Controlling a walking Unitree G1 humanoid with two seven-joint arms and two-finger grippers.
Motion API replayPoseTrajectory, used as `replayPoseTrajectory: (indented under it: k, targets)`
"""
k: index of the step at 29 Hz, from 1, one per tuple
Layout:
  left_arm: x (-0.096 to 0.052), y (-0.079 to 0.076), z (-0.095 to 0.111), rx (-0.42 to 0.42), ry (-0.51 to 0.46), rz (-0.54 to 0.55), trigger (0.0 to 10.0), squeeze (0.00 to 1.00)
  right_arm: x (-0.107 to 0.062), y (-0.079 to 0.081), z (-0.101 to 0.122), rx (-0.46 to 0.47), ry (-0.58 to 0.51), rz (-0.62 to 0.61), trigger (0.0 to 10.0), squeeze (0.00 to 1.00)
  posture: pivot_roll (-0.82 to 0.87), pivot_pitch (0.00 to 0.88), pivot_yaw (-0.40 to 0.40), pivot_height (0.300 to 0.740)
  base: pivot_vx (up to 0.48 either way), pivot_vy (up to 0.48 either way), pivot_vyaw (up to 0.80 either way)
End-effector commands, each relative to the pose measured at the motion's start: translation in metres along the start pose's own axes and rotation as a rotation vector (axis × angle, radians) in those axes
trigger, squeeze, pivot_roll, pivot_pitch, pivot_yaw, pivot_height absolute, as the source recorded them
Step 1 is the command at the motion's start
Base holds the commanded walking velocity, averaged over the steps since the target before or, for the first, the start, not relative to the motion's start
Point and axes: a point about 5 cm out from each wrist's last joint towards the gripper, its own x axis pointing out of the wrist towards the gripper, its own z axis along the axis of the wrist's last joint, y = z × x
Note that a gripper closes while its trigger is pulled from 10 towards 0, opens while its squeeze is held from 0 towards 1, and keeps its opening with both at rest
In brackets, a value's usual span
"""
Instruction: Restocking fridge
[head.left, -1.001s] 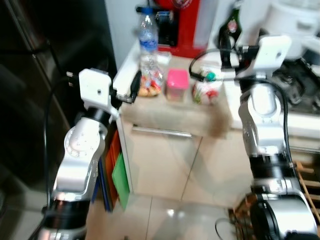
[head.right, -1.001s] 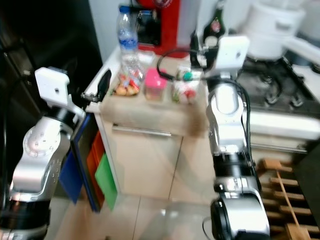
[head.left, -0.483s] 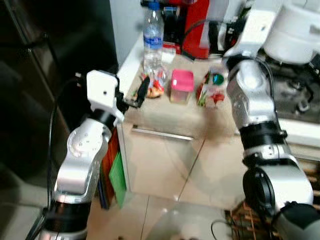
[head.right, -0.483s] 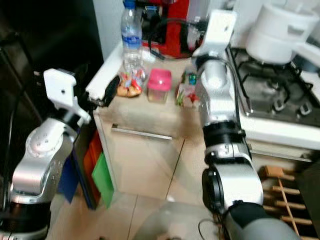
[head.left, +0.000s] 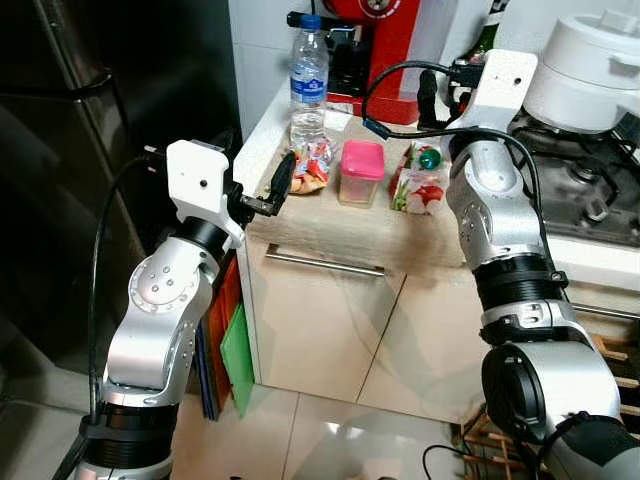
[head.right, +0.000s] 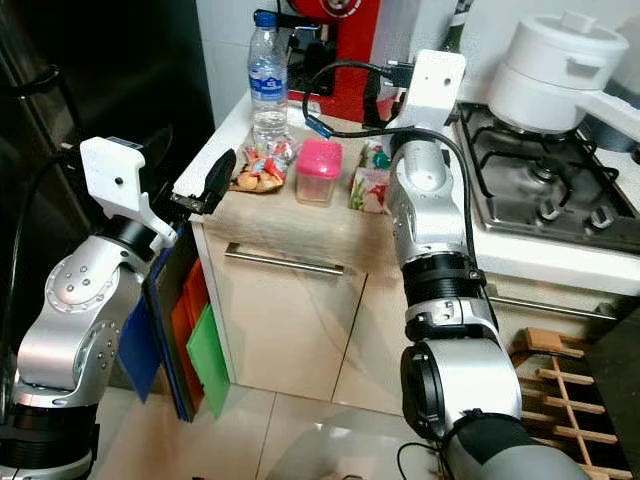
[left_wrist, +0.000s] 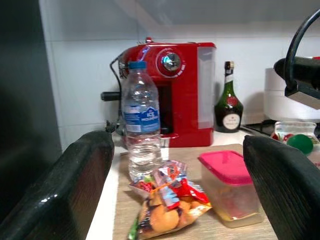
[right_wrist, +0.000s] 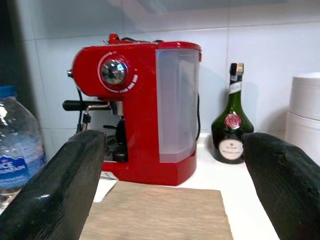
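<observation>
The left gripper (head.left: 280, 185) is hovering at the counter's (head.left: 330, 235) left edge, mid-frame in the left eye view, its fingers (left_wrist: 80, 185) spread wide and holding nothing. It is aiming at a snack bag (head.left: 312, 168), which is lying just in front of a water bottle (head.left: 308, 85). Beside the bag, a pink-lidded container (head.left: 360, 172) is standing, and next to that a printed carton with a green cap (head.left: 425, 180). The right gripper (right_wrist: 170, 185) is reaching up near the frame's top centre, fingers wide apart and empty, facing a red coffee machine (right_wrist: 140, 130) and a dark green bottle (right_wrist: 232, 125). A white pot (head.right: 555, 70) is sitting on the stove (head.right: 545, 190) at upper right.
</observation>
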Motion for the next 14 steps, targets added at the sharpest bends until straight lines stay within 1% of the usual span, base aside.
replayPoseTrajectory:
  k: [1, 2, 6, 7, 8, 9, 11, 12, 14]
  targets:
    - [-0.001, 0.000, 0.002, -0.004, -0.002, -0.005, 10.0, 0.00, 0.000, 0.000, -0.006, 0.002, 0.031, 0.003, 10.0, 1.00, 0.04, 0.000, -0.024, 0.740, 0.000, 0.000, 0.00]
    - [-0.001, 0.000, 0.002, -0.004, -0.002, -0.005, 10.0, 0.00, 0.000, 0.000, -0.006, 0.002, 0.031, 0.003, 10.0, 1.00, 0.04, 0.000, -0.024, 0.740, 0.000, 0.000, 0.00]
    - [-0.003, -0.001, 0.001, -0.008, 0.003, -0.008, 10.0, 0.00, 0.003, -0.001, -0.015, 0.002, 0.097, 0.006, 10.0, 1.00, 0.04, 0.000, -0.028, 0.740, 0.000, 0.000, 0.00]
    - [-0.004, -0.002, 0.001, -0.008, 0.007, -0.010, 10.0, 0.00, 0.003, 0.000, -0.016, 0.009, 0.111, 0.006, 10.0, 0.43, 0.04, 0.000, -0.029, 0.740, 0.000, 0.000, 0.00]
    - [-0.004, -0.002, 0.001, -0.008, 0.007, -0.010, 10.0, 0.00, 0.003, 0.000, -0.016, 0.009, 0.111, 0.006, 10.0, 0.43, 0.04, 0.000, -0.029, 0.740, 0.000, 0.000, 0.00]
    - [-0.005, -0.002, 0.000, -0.007, 0.012, -0.011, 10.0, 0.00, 0.002, 0.004, -0.017, 0.028, 0.123, 0.013, 10.0, 0.00, 0.05, 0.000, -0.031, 0.740, 0.000, 0.000, 0.00]
    - [-0.005, -0.002, 0.000, -0.007, 0.012, -0.011, 10.0, 0.00, 0.002, 0.004, -0.017, 0.028, 0.123, 0.013, 10.0, 0.00, 0.05, 0.000, -0.031, 0.740, 0.000, 0.000, 0.00]
    - [-0.005, -0.001, 0.000, -0.005, 0.014, -0.012, 10.0, 0.00, 0.000, 0.008, -0.020, 0.038, 0.138, 0.012, 10.0, 0.00, 0.05, 0.000, -0.032, 0.740, 0.000, 0.000, 0.00]
    - [-0.005, -0.001, 0.000, -0.004, 0.015, -0.013, 10.0, 0.00, -0.001, 0.010, -0.023, 0.051, 0.159, 0.006, 10.0, 0.00, 0.05, 0.000, -0.032, 0.740, 0.000, 0.000, 0.00]
